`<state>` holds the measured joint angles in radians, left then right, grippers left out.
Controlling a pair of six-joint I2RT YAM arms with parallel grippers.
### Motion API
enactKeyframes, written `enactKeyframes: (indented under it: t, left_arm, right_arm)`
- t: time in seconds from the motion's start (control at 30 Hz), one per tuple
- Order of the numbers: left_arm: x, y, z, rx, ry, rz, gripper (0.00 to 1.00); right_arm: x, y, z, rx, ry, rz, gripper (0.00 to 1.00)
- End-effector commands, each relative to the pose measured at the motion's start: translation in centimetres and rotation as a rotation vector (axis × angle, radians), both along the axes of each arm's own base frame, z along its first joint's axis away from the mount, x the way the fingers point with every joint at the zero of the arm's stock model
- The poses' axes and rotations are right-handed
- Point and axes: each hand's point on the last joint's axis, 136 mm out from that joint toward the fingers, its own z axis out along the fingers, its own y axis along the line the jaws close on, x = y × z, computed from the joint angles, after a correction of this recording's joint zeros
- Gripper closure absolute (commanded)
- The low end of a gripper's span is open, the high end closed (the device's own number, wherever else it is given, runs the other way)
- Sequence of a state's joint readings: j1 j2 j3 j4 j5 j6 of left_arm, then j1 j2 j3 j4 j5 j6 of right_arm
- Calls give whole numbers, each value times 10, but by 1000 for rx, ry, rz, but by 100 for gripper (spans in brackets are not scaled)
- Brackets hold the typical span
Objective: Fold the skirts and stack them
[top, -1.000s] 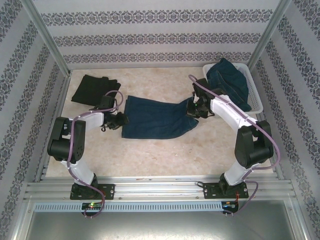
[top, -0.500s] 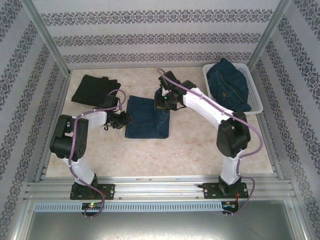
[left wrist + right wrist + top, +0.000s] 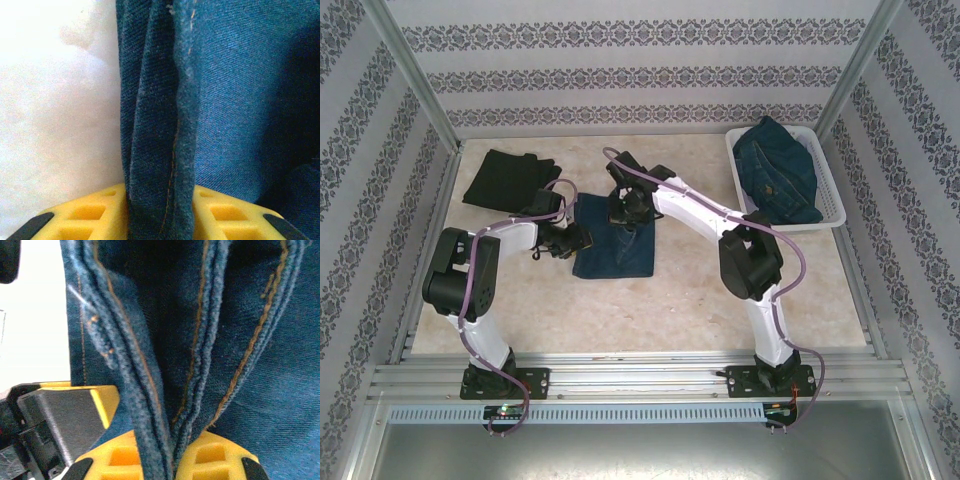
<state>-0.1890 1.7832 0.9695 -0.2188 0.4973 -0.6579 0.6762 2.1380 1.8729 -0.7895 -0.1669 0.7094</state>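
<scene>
From above, the denim skirt (image 3: pixel 616 248) lies doubled over between the table's (image 3: pixel 720 300) left edge and its middle, with your left gripper (image 3: pixel 582 240) at its left side and your right gripper (image 3: pixel 625 215) at its far side. In the left wrist view, the jaws stand part open around a thick fold, so pin it firmly. In the right wrist view, the jaws pinch stacked hems. Lay them square before letting go.

A dark blue denim skirt (image 3: pixel 615 250), stitched in tan-orange thread, against the mottled beige tabletop (image 3: pixel 690 290); a black skirt (image 3: pixel 505 180) at the far left corner. A second blue denim skirt (image 3: pixel 775 165) in a white lattice basket (image 3: pixel 837 203). The left tool (image 3: pixel 160 220) and right tool (image 3: pixel 170 460) show yellow with black tips; arms (image 3: pixel 705 210) white and black, cables (image 3: pixel 470 280) purple. Walls (image 3: pixel 620 60) carry grey floral stripes on white.
</scene>
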Motion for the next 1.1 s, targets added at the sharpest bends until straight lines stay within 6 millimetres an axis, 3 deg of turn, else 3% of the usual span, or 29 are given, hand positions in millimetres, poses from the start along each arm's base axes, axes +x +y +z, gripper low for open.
enactKeyframes:
  t: [0.0, 0.23, 0.4, 0.5, 0.6, 0.73, 0.9, 0.97, 1.03, 1.07]
  left_arm:
    - [-8, -3, -8, 5, 47, -34, 67]
    - [-5, 4, -3, 9, 25, -11, 67]
    - [-6, 11, -5, 21, 33, -5, 67]
    - [-8, 12, -7, 23, 43, -8, 67]
    - [-8, 12, -6, 20, 42, -5, 67]
    - [-6, 10, -2, 6, 36, -6, 65]
    - [-3, 7, 20, -26, 13, -15, 57]
    - [-4, 23, 31, 44, 8, 42, 44]
    - [-6, 55, 41, 159, 0, 161, 22]
    - [-6, 67, 46, 181, -22, 216, 16]
  right_arm:
    - [-10, -30, 22, -91, -29, -6, 99]
    - [-17, -62, 13, -247, -24, -32, 96]
    - [-16, -88, 24, -328, -60, -36, 98]
    - [-20, -93, 25, -367, -44, -14, 99]
    - [-21, -78, 23, -334, -33, 10, 100]
    - [-17, -31, 14, -146, 3, 24, 99]
    - [-9, -1, 7, -32, 23, 12, 79]
    - [-6, 11, 12, 36, 20, 10, 71]
    - [-3, 22, 18, 98, 14, 5, 67]
    - [-1, 28, 19, 129, 12, -1, 65]
